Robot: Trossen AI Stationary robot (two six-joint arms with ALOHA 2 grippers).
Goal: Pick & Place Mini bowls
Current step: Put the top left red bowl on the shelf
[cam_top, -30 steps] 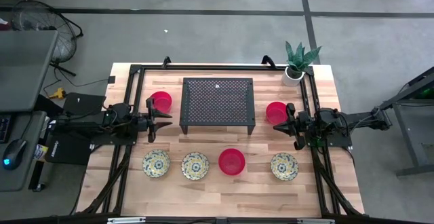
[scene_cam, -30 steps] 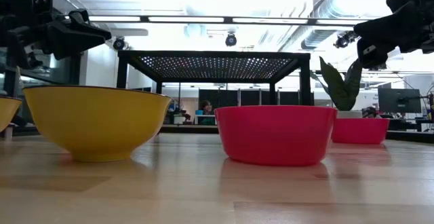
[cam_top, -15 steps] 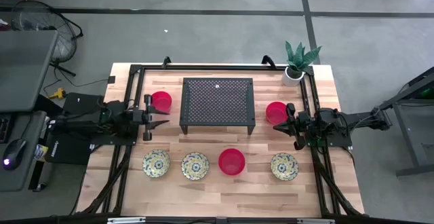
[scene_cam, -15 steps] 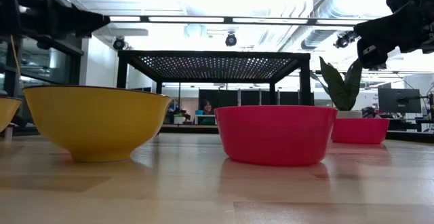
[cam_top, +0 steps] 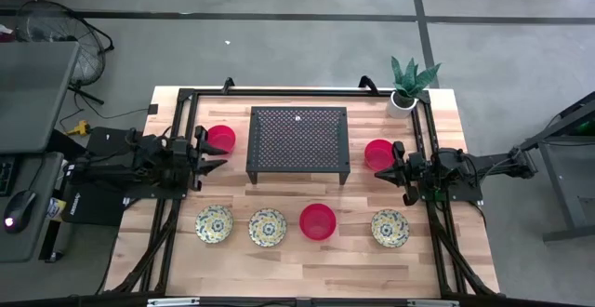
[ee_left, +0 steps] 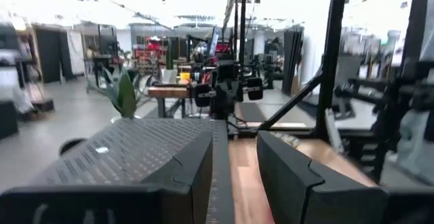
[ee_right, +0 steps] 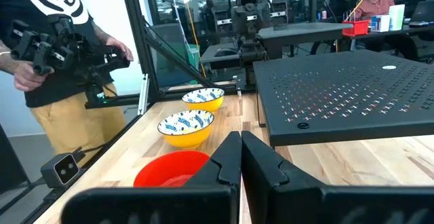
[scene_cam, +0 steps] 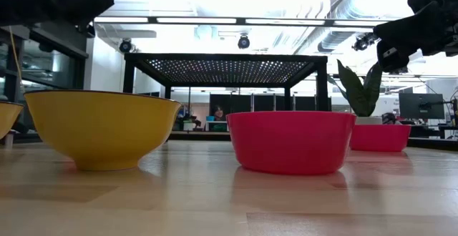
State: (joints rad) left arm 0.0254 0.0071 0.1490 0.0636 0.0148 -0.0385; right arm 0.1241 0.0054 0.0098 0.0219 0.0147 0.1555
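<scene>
Beside the black rack, left tool hangs spread and empty, right tool pressed together; no readable writing.

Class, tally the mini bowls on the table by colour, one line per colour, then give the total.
Red bowls: 3 – beside the rack's left end, beside its right end, in the front row
Cream-yellow patterned bowls: 3 – front row
Total: 6
</scene>
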